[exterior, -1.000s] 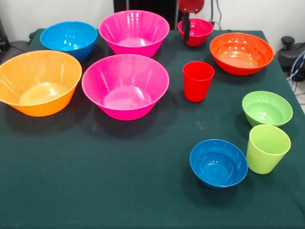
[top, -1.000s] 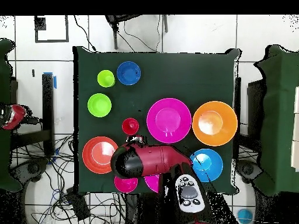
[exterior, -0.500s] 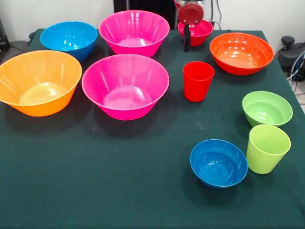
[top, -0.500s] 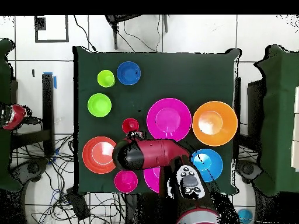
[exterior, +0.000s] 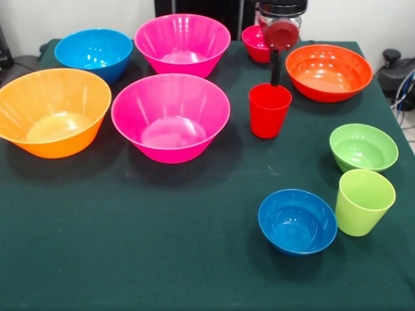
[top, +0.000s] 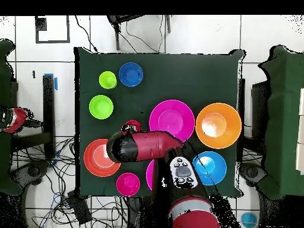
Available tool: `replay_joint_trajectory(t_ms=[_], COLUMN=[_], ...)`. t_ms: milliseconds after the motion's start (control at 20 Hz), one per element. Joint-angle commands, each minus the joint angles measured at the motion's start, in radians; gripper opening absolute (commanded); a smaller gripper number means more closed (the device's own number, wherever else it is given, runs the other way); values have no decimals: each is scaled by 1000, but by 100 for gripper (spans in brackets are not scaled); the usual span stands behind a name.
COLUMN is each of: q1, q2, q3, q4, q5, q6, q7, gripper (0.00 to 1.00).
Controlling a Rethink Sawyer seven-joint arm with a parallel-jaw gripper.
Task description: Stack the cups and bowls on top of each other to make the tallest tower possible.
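Red cup [exterior: 270,110] stands upright on the green table [exterior: 130,246], between a pink bowl [exterior: 170,116] and the red-orange bowl [exterior: 329,71]. My gripper [exterior: 275,72] hangs just above its rim; whether it's parted I cannot tell.

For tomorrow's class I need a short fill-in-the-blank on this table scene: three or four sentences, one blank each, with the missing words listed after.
1. The tool hangs just above the rim of the ____ cup.
2. The green cup stands beside the small ____ bowl.
3. The number of big pink bowls on the table is ____.
4. The orange bowl sits next to a ____ bowl.

Missing words: red; blue; two; pink
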Motion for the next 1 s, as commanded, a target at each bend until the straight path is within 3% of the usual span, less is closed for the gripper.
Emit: replay_joint_trajectory(t_ms=[50,600,850,1000], q1=[40,71,74,103], q2=[2,-8,64,126], q3=[72,57,55,34], q4=[-103,-130,-119,-136], q5=[64,169,190,215], q6=[160,152,54,52], q7=[228,282,295,325], gripper=[100,100,100,100])
